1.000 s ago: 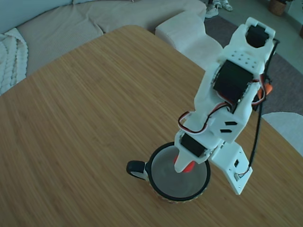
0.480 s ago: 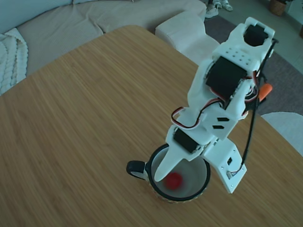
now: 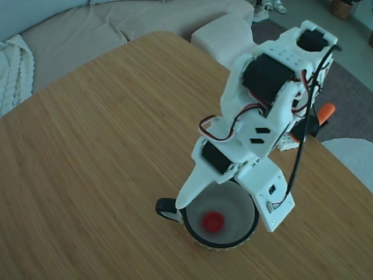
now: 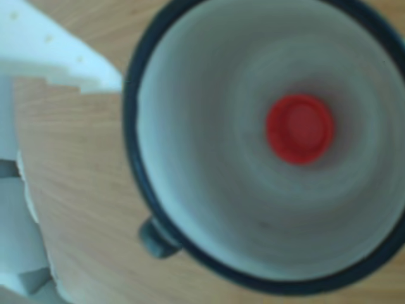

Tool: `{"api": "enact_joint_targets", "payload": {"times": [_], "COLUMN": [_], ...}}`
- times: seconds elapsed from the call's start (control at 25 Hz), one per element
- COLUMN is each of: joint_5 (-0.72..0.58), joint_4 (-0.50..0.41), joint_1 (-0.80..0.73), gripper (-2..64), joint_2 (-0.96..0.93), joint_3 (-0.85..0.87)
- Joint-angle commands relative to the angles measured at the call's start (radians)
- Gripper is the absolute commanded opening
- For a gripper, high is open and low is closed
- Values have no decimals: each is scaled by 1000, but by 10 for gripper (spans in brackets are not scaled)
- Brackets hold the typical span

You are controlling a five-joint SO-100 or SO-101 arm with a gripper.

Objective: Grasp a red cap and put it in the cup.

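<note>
— While the white arm leans over the wooden table (image 3: 87, 146), where is the red cap (image 3: 213, 220)?

— Flat on the pale bottom of the cup (image 3: 247, 224), low centre of the fixed view; the other view shows it right of centre.

— And the gripper (image 3: 189, 198)?

— Above the cup's left rim, holding nothing. Its jaws are wide apart.

The wooden counter (image 3: 99, 134) is carrying the cup (image 3: 252, 220), which is standing upright near its front edge in the fixed view, its black handle (image 3: 166, 207) pointing left.
</note>
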State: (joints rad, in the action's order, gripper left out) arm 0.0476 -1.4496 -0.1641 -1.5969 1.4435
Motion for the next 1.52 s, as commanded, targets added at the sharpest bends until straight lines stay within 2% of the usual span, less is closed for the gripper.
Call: {"api": "enact_joint_targets", "payload": {"times": [0.0, 0.28, 0.44, 0.68, 1.08, 1.48], "joint_5": [5, 6, 0, 5, 6, 6], "joint_4": [-41, -160, -166, -250, -264, -264], "joint_1": [31, 140, 195, 175, 57, 63], "gripper": [479, 477, 474, 474, 473, 473], "joint_2": [-29, -38, -106, -115, -249, -419], "joint_3": [-133, -327, -337, -339, -307, -178]}}
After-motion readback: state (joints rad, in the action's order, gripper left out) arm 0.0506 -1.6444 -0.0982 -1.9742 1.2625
